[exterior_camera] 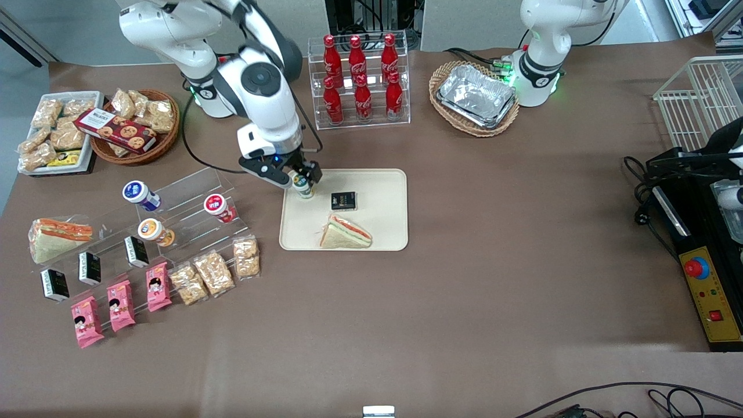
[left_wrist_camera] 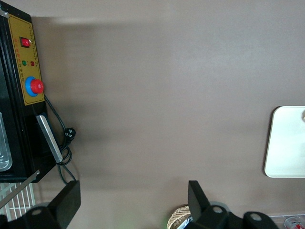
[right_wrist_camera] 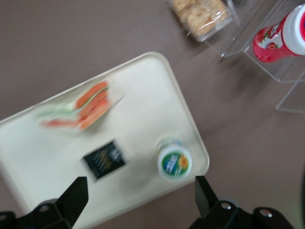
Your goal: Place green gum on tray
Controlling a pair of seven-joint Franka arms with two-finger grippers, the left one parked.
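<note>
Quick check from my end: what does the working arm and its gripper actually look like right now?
The right arm is glossy white with dark grey joint caps and a black cable looping off it. Its gripper, above the tray by the green gum, has a white body, black fingers and a small blue light.

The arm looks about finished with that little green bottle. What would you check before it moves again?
1. Green gum bottle on the beige tray: ok, it stands upright inside the rim, close to a corner.
2. Claw open: ok, its fingers are spread wide and do not touch the bottle.
3. Claw high enough to clear the lid when it pulls away: cannot tell.
4. Sandwich apart from the bottle: ok.
5. Black packet apart from the bottle: ok, it lies beside it with a gap.
</note>
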